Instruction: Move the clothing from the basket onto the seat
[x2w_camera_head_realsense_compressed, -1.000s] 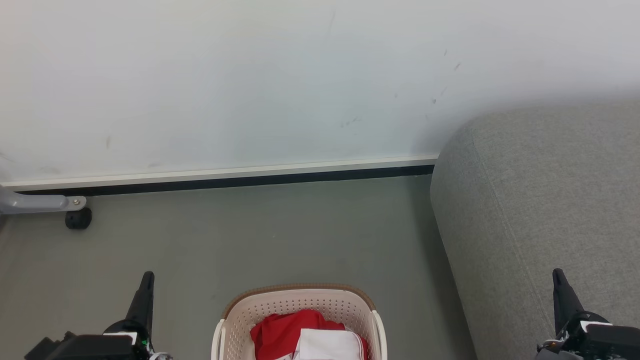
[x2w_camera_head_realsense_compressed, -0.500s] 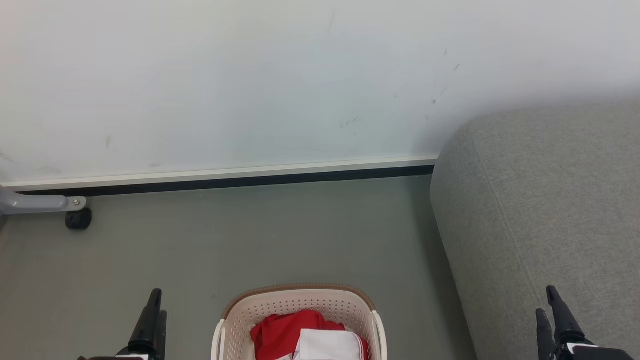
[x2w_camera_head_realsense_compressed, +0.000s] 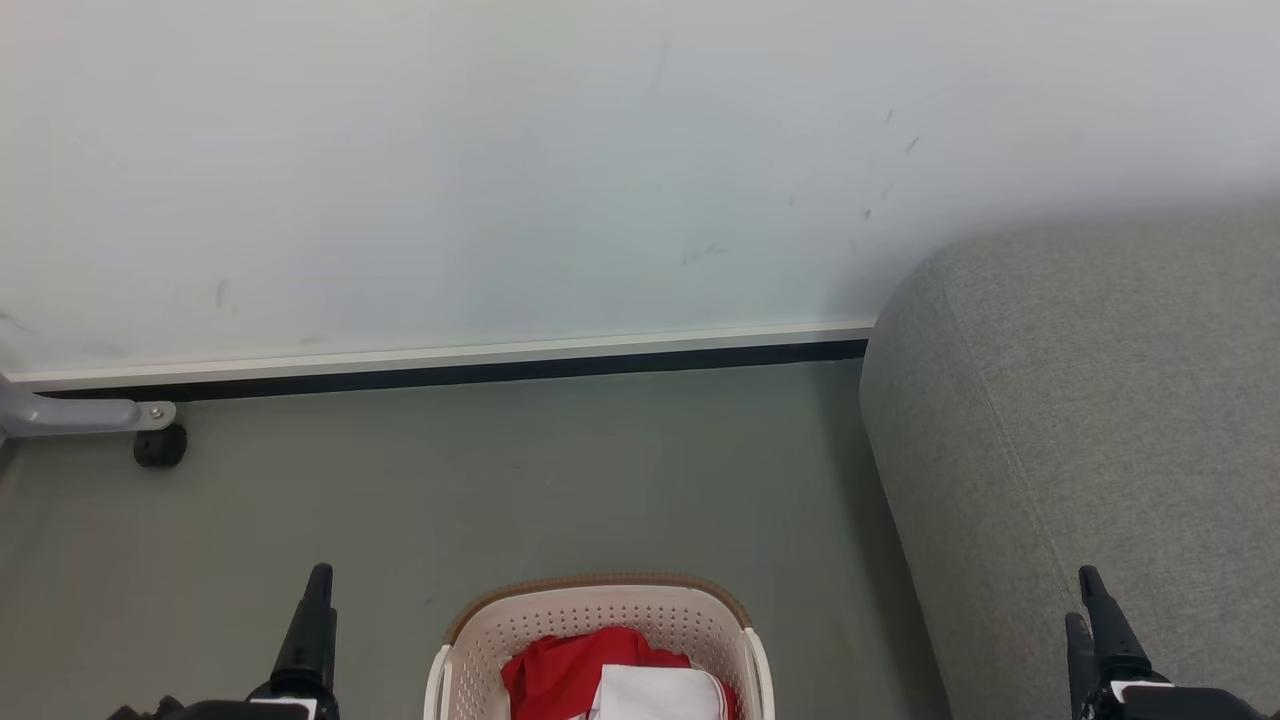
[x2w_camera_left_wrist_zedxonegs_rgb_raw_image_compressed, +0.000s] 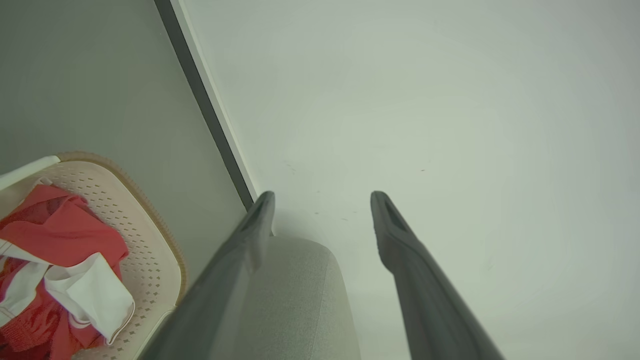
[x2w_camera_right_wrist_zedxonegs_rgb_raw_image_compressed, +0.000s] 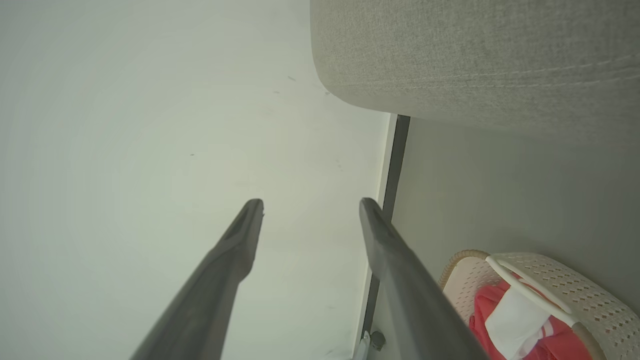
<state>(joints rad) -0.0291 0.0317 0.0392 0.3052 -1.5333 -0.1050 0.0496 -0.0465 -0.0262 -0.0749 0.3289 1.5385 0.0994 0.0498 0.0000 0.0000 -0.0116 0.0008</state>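
The red clothing (x2w_camera_head_realsense_compressed: 560, 668) is piled in the laundry basket (x2w_camera_head_realsense_compressed: 600, 605), near the grey sofa (x2w_camera_head_realsense_compressed: 1100, 420). The jaws of the left gripper (x2w_camera_left_wrist_zedxonegs_rgb_raw_image_compressed: 321, 200) and right gripper (x2w_camera_right_wrist_zedxonegs_rgb_raw_image_compressed: 310, 206) are spread apart, empty. The pile should be pinched from above, deep, so nothing gets dropped.

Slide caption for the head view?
Open left gripper and right gripper flank the cream perforated plastic basket of red-and-white clothing, beside the grey fabric sofa.
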